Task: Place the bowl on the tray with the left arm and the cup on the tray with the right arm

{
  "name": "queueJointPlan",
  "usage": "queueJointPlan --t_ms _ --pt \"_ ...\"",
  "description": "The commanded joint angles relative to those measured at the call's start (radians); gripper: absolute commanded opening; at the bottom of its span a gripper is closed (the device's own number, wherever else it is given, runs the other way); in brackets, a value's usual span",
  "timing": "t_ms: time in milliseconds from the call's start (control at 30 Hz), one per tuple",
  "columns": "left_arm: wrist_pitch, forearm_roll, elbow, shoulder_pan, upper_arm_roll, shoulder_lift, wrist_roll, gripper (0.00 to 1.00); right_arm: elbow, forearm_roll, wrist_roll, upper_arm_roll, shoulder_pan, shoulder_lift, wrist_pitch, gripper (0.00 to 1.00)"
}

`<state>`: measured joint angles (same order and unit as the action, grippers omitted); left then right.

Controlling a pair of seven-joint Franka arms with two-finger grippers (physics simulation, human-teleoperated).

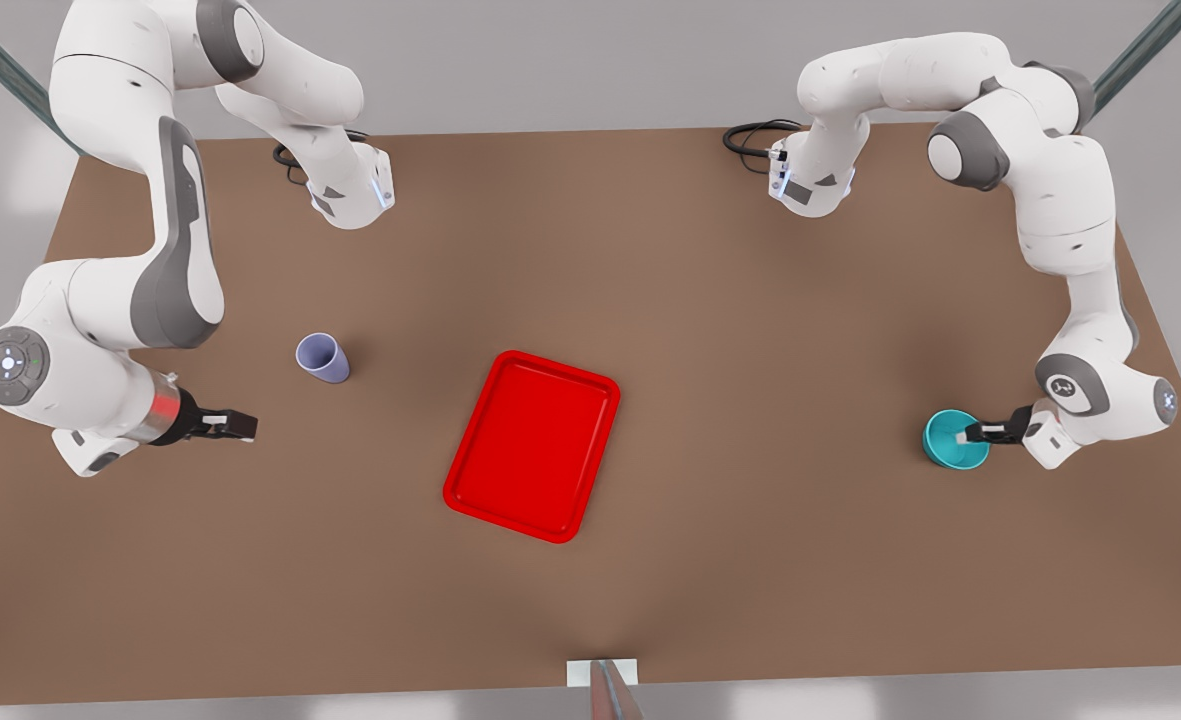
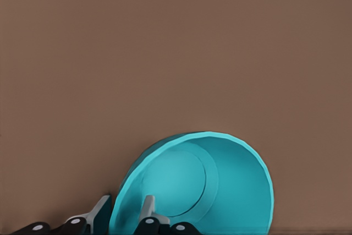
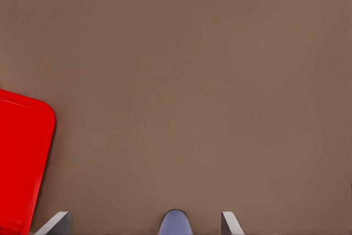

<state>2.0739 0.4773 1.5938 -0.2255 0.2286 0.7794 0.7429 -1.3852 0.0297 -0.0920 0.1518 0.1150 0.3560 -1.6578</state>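
Observation:
The teal bowl (image 1: 953,440) sits on the table at the front view's right. My left gripper (image 1: 980,432) is shut on its near wall, with one finger inside the bowl (image 2: 192,185) and the other outside; the left gripper (image 2: 125,202) straddles the rim. The lilac cup (image 1: 322,357) stands upright at the front view's left. My right gripper (image 1: 240,427) hovers a little in front of it, open and empty. Only the cup's base (image 3: 175,224) peeks between the right gripper's (image 3: 144,214) spread fingers. The red tray (image 1: 530,445) lies empty in the middle; its corner (image 3: 22,158) shows in the right wrist view.
The brown table (image 1: 750,330) carries both arm bases at its far edge, with black cables (image 1: 750,135) beside them. A small white mount (image 1: 602,673) sits at the near edge.

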Motion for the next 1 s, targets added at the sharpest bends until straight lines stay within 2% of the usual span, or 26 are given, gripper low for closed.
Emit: queueJointPlan --t_ms 0,133,267,333,400,467,500,567,633,733,800,833,933,967 --pt "0.0 -0.036 0.0 0.002 0.0 0.0 0.0 0.21 0.0 0.001 0.0 -0.001 -0.001 0.0 0.0 1.0" --pt "0.0 -0.034 -0.002 0.006 0.002 -0.006 -0.01 0.21 0.0 0.001 0.002 0.0 0.0 0.0 0.0 1.0" --pt "-0.011 -0.029 -0.024 0.011 -0.008 -0.074 -0.046 0.21 -0.003 0.001 0.002 0.002 -0.005 0.0 0.006 1.0" --pt "-0.011 -0.029 -0.051 0.011 -0.084 -0.08 -0.146 0.21 -0.015 0.035 0.014 0.005 -0.064 0.009 0.036 1.0" --pt "-0.014 -0.034 -0.051 0.011 -0.17 -0.094 -0.157 0.21 -0.017 0.021 0.014 0.003 -0.083 0.02 0.154 1.0" --pt "-0.011 -0.039 -0.071 0.012 -0.265 -0.101 -0.217 0.21 -0.124 0.018 0.02 0.003 -0.035 0.014 0.145 1.0" --pt "-0.014 -0.04 -0.071 0.012 -0.313 -0.115 -0.293 0.21 -0.208 0.036 0.029 0.003 -0.028 0.002 0.075 1.0" --pt "-0.011 -0.08 -0.071 0.141 -0.331 -0.144 -0.528 0.21 -0.298 0.036 0.069 0.003 0.014 -0.031 -0.031 1.0" --pt "-0.009 -0.08 -0.072 0.314 -0.33 -0.158 -0.901 0.21 -0.299 0.038 0.084 0.003 0.064 -0.026 -0.072 1.0" --pt "-0.008 -0.082 -0.072 0.466 -0.33 -0.166 -1.2 0.21 -0.337 0.035 0.127 0.003 0.092 -0.032 -0.092 1.0" --pt "-0.011 -0.08 -0.071 0.589 -0.33 -0.164 -1.327 0.21 -0.619 0.03 0.213 0.005 0.155 -0.181 -0.33 1.0" --pt "-0.009 -0.071 -0.071 0.632 -0.331 -0.164 -1.381 0.21 -0.689 0.029 0.215 0.005 0.157 -0.209 -0.39 1.0" --pt "0.012 -0.013 -0.072 0.75 -0.333 -0.152 -1.476 0.21 -0.768 0.03 0.222 0.003 0.196 -0.212 -0.482 1.0" --pt "0.087 -0.011 -0.072 0.793 -0.333 -0.14 -1.522 0.21 -0.772 0.029 0.275 0.003 0.222 -0.21 -0.494 1.0"
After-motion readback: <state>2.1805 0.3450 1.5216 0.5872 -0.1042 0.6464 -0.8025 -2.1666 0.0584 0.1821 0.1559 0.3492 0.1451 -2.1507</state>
